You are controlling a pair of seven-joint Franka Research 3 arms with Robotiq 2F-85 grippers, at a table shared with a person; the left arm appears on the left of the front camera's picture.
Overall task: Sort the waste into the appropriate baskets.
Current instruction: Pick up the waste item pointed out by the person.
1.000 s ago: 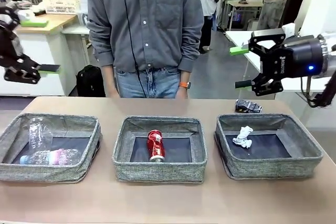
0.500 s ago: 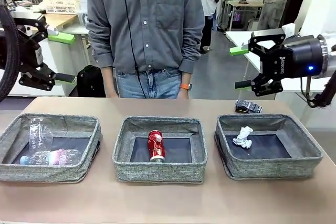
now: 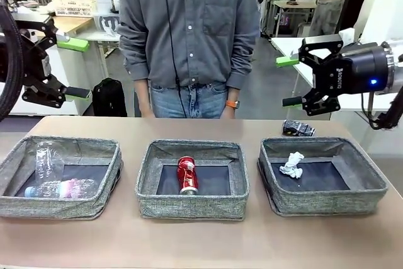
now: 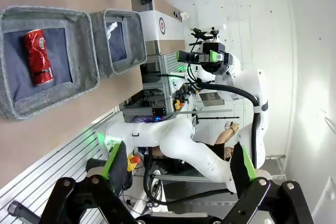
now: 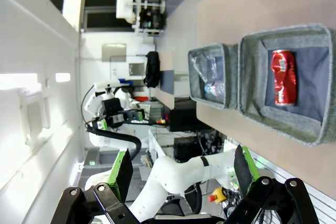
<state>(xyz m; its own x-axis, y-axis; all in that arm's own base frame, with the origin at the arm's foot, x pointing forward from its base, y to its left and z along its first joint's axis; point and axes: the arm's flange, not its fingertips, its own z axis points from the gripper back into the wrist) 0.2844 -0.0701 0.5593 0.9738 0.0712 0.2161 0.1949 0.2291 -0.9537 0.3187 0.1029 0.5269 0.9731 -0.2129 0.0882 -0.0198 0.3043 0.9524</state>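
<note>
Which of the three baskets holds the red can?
The middle basket holds the crushed red can; the left basket holds clear bottles, the right basket a paper wad.

The crushed dark can [image 3: 298, 128] is too small to read.

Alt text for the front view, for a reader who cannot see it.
Three grey baskets sit in a row: plastic bottles left, red can middle, paper wad right. A dark can lies on the table behind; both grippers hover open.
</note>
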